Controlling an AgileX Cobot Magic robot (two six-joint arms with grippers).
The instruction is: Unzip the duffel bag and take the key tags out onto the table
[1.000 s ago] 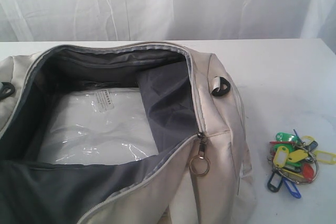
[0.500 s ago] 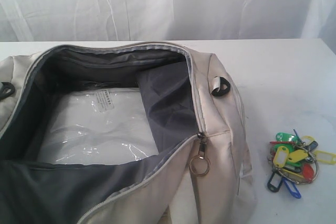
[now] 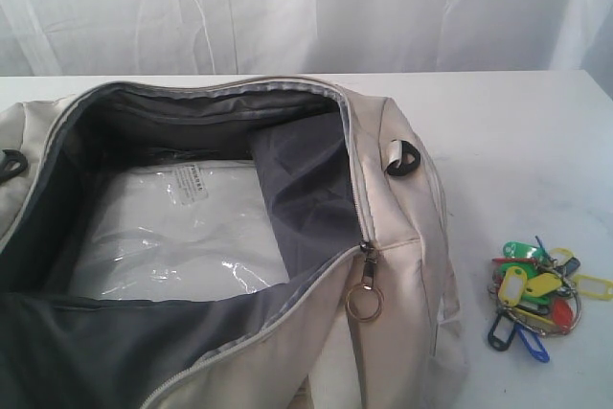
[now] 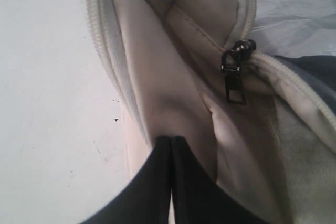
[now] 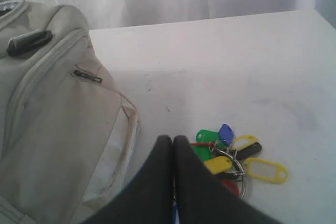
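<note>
The cream-beige duffel bag (image 3: 383, 237) lies unzipped, its mouth wide open on dark grey lining and a clear plastic packet (image 3: 182, 237). Its metal ring zipper pull (image 3: 364, 304) hangs at the near right corner. The key tags (image 3: 536, 294), green, yellow, blue, red and black, lie on the white table (image 3: 517, 141) right of the bag. Neither gripper shows in the exterior view. My left gripper (image 4: 172, 140) is shut on the duffel bag's (image 4: 157, 77) outer fabric near a dark zipper pull (image 4: 234, 77). My right gripper (image 5: 172, 140) is shut and empty, close by the key tags (image 5: 231, 153).
A white curtain (image 3: 306, 7) hangs behind the table's far edge. A black strap buckle (image 3: 402, 157) sits on the bag's right end. Bare tabletop stretches right of the bag and beyond the tags.
</note>
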